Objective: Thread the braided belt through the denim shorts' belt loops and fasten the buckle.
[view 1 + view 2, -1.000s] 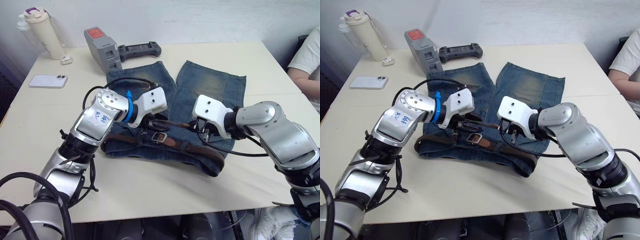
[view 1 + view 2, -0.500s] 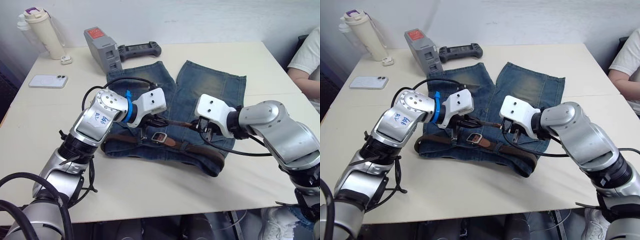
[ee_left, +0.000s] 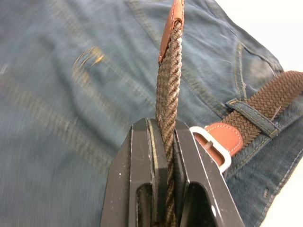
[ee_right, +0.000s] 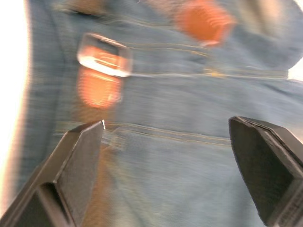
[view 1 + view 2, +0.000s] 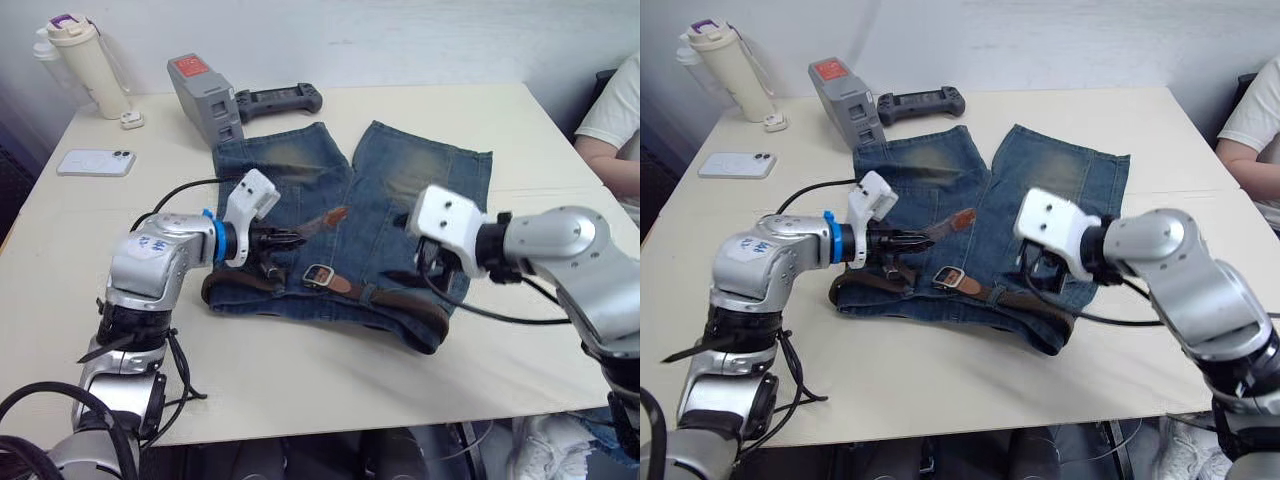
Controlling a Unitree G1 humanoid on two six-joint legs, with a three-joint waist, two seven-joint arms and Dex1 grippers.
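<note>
The denim shorts (image 5: 400, 180) lie flat on the table, waistband toward me. The braided belt (image 5: 405, 303) runs along the waistband, with its buckle (image 5: 318, 275) lying near the middle. My left gripper (image 5: 285, 238) is shut on the belt's free end, and the tan-tipped end (image 5: 333, 214) sticks out past the fingers, raised above the denim. In the left wrist view the strap (image 3: 168, 71) stands pinched between the fingers, beside a belt loop (image 3: 248, 110) crossing the belt. My right gripper (image 4: 165, 137) hangs open over the right side of the waistband, holding nothing.
At the table's far left stand a cream bottle (image 5: 88, 65), a white phone (image 5: 96, 162), a grey box (image 5: 207, 98) and a black controller (image 5: 280, 100). A person's arm (image 5: 612, 135) rests at the right edge. Bare tabletop (image 5: 300, 380) lies in front of the shorts.
The left gripper shut on the belt's end and drew back left with it. The right gripper let go of the belt, opened wide and stayed over about the same spot.
</note>
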